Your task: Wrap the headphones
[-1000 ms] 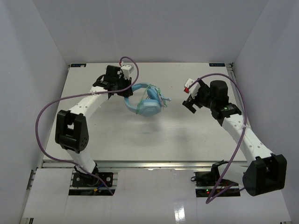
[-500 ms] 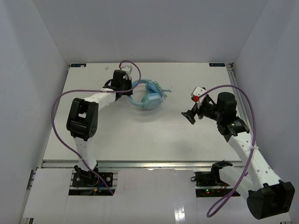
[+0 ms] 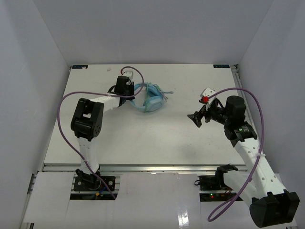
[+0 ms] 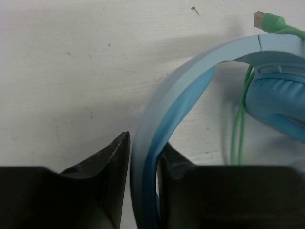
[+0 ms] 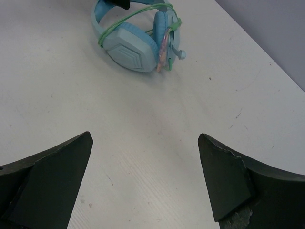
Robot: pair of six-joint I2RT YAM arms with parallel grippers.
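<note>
Top external view: the headphones (image 3: 151,98) sit in the upper middle of the frame on the white table (image 3: 143,143), folded up with the ear cups facing the lower right and the headband curving off to the left. The left gripper (image 3: 132,91) is right up against that headband from the left side, with the arm bent back on itself along the left of the frame and its purple cable (image 3: 59,114) looping out wide. In the left wrist view you can see it much closer: the light blue headband (image 4: 190,71) runs straight down between the two dark fingers (image 4: 107,181), so the jaws are narrow with the band in the slot. There's maybe a sliver of table showing next to the left finger, so honestly I can't tell if it's actually pinching or just sitting loosely around it. The thin green cable (image 4: 238,129) hangs down inside the arc of the band, beside a padded ear cup (image 4: 281,100) at the right edge, and the plug end (image 4: 267,20) pokes out at the upper right. The right gripper (image 3: 195,119) is over at the right of the top view, well apart from the headphones, pointing left toward them. In its own wrist view the jaws are spread wide with nothing but bare table between them, and the headphones show up at the top of the frame with the green cable wound across the cups.
</note>
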